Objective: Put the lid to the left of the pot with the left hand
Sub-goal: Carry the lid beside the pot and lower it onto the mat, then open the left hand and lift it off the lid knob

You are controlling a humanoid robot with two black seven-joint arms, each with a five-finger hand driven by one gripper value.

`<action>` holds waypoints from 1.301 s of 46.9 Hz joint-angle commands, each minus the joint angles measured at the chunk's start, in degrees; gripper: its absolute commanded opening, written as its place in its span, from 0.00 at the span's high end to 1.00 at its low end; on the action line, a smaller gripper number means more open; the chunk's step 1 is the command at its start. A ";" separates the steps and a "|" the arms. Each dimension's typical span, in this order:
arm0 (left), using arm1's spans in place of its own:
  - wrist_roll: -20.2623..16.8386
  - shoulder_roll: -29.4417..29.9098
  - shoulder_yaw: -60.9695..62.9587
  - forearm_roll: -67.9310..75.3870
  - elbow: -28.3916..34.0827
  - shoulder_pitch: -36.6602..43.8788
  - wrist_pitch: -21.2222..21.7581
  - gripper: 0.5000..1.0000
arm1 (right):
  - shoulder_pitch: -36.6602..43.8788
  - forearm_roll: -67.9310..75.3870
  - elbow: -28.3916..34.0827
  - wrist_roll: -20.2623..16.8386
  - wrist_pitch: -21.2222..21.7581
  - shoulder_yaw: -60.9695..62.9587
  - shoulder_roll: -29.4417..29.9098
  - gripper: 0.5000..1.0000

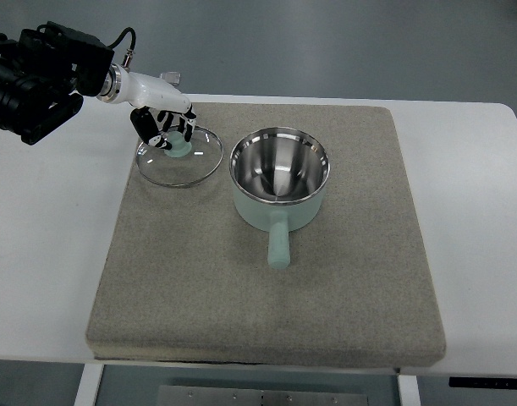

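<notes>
A mint-green pot [279, 182] with a shiny steel inside stands on the grey mat [266, 279], its handle pointing toward the near edge. A round glass lid [180, 156] with a mint knob is just left of the pot. My left hand [167, 127] comes in from the upper left to the lid's knob, its dark fingers [145, 125] curled around the knob area. Whether they grip the knob or only touch it is unclear. My right arm does not show.
The mat lies on a white table [46, 245] whose bare top shows on both sides. The left arm's black forearm [38, 80] reaches in over the table's far left corner. Grey floor lies beyond the far edge.
</notes>
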 commanded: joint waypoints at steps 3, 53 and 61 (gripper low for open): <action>-0.01 -0.78 0.00 -0.09 0.16 -0.16 0.00 1.00 | 0.00 0.00 0.00 0.00 0.00 0.00 0.00 0.16; -0.01 -1.57 1.14 -1.76 -0.37 0.72 0.88 0.60 | 0.00 0.00 0.00 0.00 0.00 0.00 0.00 0.16; -0.01 -1.57 1.14 -1.85 -0.63 1.16 0.88 0.23 | 0.00 0.00 0.00 0.00 0.00 0.00 0.00 0.16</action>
